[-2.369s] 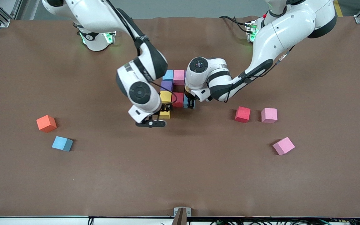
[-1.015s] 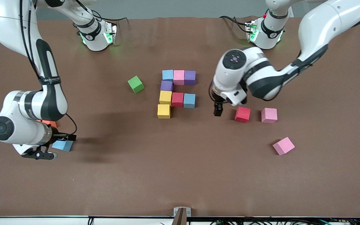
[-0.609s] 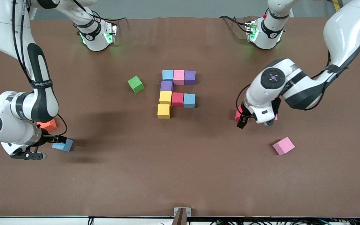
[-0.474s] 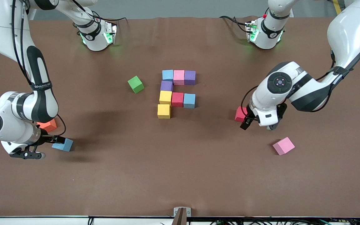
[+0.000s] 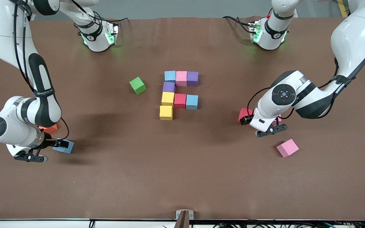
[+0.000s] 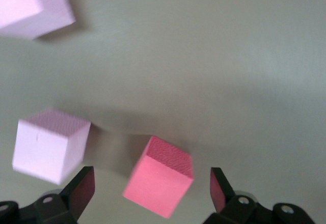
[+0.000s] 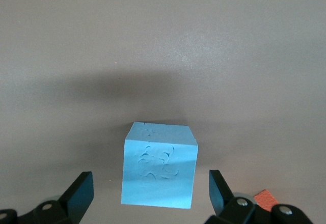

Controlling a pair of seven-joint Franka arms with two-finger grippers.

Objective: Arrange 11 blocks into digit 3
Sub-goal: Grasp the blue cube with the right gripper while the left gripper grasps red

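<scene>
The left hand (image 5: 245, 119) sits at the centre right of the front view, well above a red block (image 5: 243, 114) with its fingers spread wide and nothing held. At the lower left of that view the right hand (image 5: 59, 145) hangs over a light blue block (image 5: 64, 147), equally open and empty. The unfinished digit 3 (image 5: 179, 94) stands in the middle of the surface (image 5: 182, 177), eight cubes placed, with a green cube (image 5: 137, 85) just off to its side.

In the left wrist view the red block lies low in the frame between the spread fingers (image 6: 81, 187), a pink block (image 6: 48, 145) close beside it.

In the right wrist view the light blue block is centred between the open fingers (image 7: 80, 192).

Both arms look to be at the picking step; each next needs to drop squarely and close without nudging a neighbour.
</scene>
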